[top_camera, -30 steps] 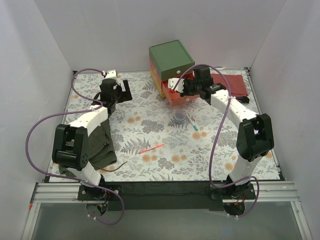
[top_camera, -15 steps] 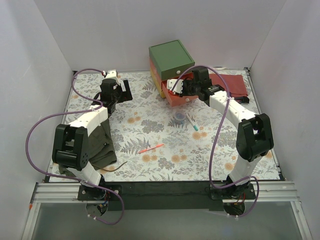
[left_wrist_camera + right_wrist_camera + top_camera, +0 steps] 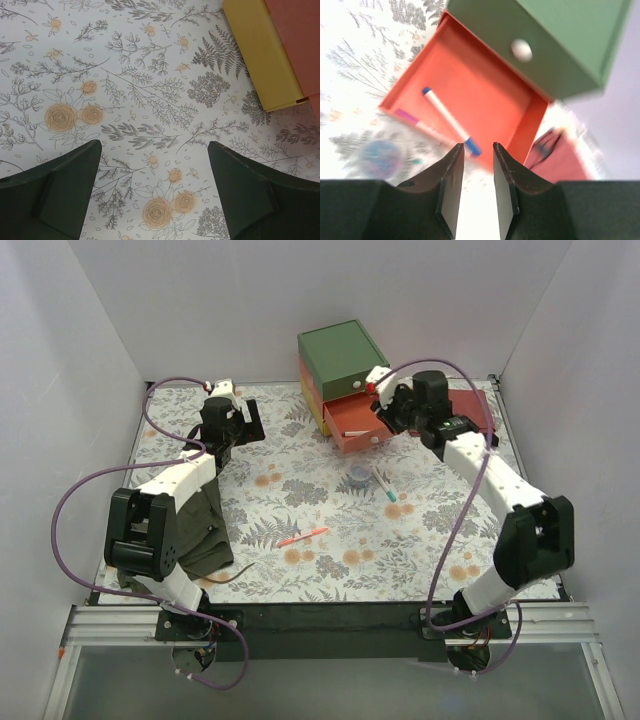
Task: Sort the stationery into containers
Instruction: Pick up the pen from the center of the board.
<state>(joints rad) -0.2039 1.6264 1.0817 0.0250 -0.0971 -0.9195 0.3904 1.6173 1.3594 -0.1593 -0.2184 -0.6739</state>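
An orange-red pen is seen lying nearest the arms on the flowered table. An olive-green cloth is spread to its left, partly under the left arm. Farther back, a white pen with a teal tip and a small grey-blue tape roll are found just beside each other on the table, in front of the box. The left gripper is held above the table left of the box, its fingers spread wide with nothing between them. The yellow bottom layer of the box is caught at the upper right of its wrist view. The salmon-red drawer is pulled out toward the arms. Inside it a white pen with blue tips is seen, and a pink-tipped pen is lying along its front edge, too blurred for more to be told. The right gripper is held raised by the drawer's right side, its fingers parted by a narrow gap and holding nothing. A red cloth is laid right of the box.
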